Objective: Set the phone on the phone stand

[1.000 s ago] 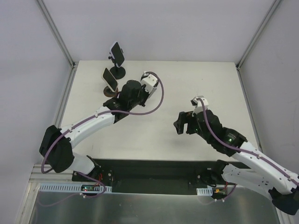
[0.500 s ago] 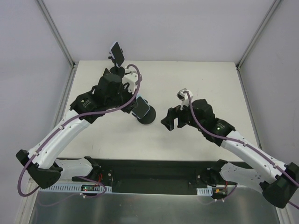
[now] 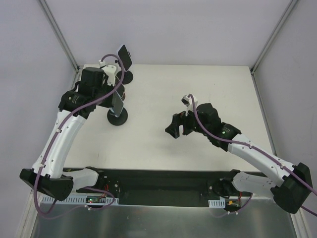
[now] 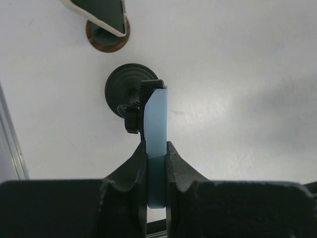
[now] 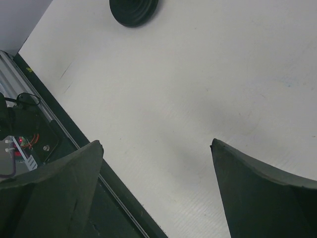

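Note:
A light-blue-edged phone is held edge-on between the fingers of my left gripper, which is shut on it. The phone rests against the clamp of a black round-based phone stand. From above, the phone stands over the black base at the table's left, with my left gripper on top of it. My right gripper is open and empty over the table's middle. In its wrist view the black base shows at the top edge.
A brown-based stand with a white-edged phone stands just beyond the black stand. Another phone on a black stand is at the back left edge. The left frame rail runs close by. The table's dark front edge is at the lower left of the right gripper's wrist view.
My left gripper, the phone and the black stand are now much further left than half a second ago. My right gripper has moved slightly left and stays open.

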